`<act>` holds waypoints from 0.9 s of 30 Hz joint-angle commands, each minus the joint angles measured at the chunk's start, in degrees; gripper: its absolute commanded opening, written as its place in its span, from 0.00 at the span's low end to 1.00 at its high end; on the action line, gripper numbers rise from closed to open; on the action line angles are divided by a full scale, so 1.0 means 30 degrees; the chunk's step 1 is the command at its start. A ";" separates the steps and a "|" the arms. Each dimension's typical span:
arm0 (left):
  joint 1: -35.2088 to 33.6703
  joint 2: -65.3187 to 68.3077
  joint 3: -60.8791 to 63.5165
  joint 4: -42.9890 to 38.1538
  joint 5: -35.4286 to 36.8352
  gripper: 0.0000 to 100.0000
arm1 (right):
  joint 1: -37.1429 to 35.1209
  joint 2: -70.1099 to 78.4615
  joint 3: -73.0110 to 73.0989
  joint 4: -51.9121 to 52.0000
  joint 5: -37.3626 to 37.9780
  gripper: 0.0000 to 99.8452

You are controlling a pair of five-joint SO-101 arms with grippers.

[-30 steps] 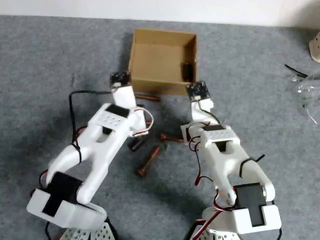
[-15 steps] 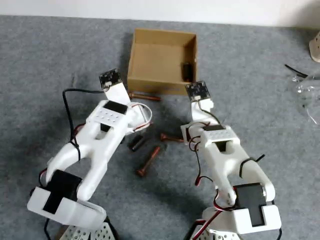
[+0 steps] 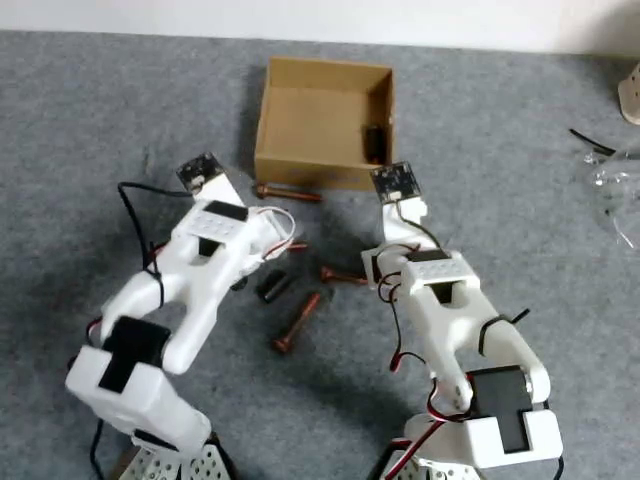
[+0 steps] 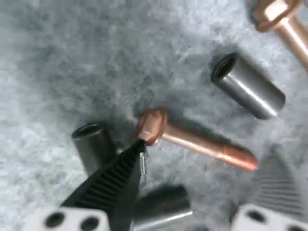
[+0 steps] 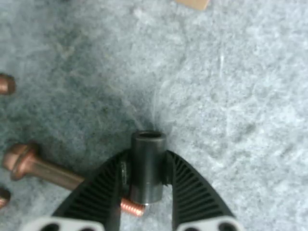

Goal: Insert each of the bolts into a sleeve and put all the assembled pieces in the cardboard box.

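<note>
Right wrist view: right fingers pinch a sleeve; left wrist view: left fingers stand wide with a bolt between them.

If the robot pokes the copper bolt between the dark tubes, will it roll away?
Probably not far. The copper bolt has a round shaft that may roll, but its wider head should curve it. The fuzzy carpet likely slows it. It looks like stiff metal.

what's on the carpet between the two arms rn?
High view: a black sleeve, a bolt just behind it toward the bases, and a second bolt beside the right arm.
</note>
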 commanded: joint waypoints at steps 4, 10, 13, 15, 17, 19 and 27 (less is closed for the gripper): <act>-0.0337 0.1245 -0.2271 -0.0264 0.0234 0.16 | 0.0308 -0.0190 -0.0777 -0.0542 0.0264 0.00; -0.0337 0.1421 -0.2623 -0.0293 0.0234 0.16 | 0.0308 -0.0220 -0.0777 -0.0542 0.0264 0.00; -0.0425 0.1451 -0.2447 -0.0293 0.0234 0.16 | 0.0308 -0.0249 -0.0777 -0.0542 0.0264 0.00; -0.0425 0.1451 -0.2359 -0.0234 0.0234 0.16 | 0.0308 -0.0249 -0.0777 -0.0542 0.0264 0.00; -0.0425 0.1480 -0.2066 -0.0469 0.0234 0.16 | 0.0308 -0.0249 -0.0777 -0.0542 0.0264 0.00; -0.0425 0.1480 -0.1685 -0.1201 0.0234 0.15 | 0.0308 -0.0249 -0.0777 -0.0542 0.0264 0.00; -0.0630 0.2711 -0.2388 -0.1670 0.0264 0.15 | 0.0308 -0.0249 -0.0777 -0.0542 0.0264 0.00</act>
